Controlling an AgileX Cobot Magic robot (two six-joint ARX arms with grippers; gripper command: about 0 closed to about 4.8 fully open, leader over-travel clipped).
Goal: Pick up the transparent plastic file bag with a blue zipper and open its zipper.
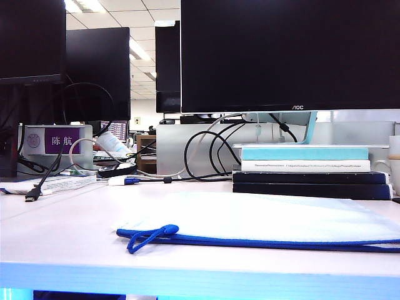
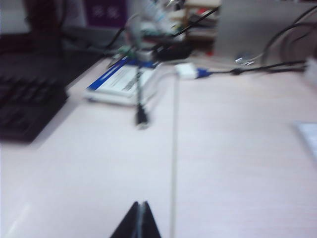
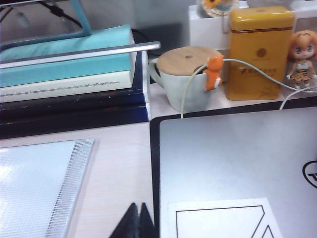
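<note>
1. Translucent mesh plastic forms the transparent plastic file bag point(image 1: 262, 219), which is laid flat on the white table point(image 1: 62, 237), near its front edge; the bag's right end is cut off by the exterior view's border.
2. The blue zipper point(image 1: 281, 240) is seen along the bag's near long edge, with its looped cord pull point(image 1: 147, 237) resting on the table at the left end. Whether the zipper is shut cannot be made out from this low angle.
3. The left gripper point(image 2: 139, 223) is shown only as two dark fingertips pressed together, holding nothing, above bare table. This view is blurred; a keyboard point(image 2: 25, 106), a booklet point(image 2: 121, 84) and a cable plug point(image 2: 141, 119) are recognised only roughly. A pale corner at the frame edge may be the bag; this cannot be confirmed.
4. The right gripper point(image 3: 139, 223) is likewise closed and empty, its tips lying between the bag's corner point(image 3: 39, 183) and a silver laptop point(image 3: 237, 163).
5. Neither gripper is visible in the exterior view.
6. Stacked books point(image 1: 309, 172) are placed behind the bag; beside them a lidded mug point(image 3: 185, 82) and a yellow tin point(image 3: 257, 52) are seen.
</note>
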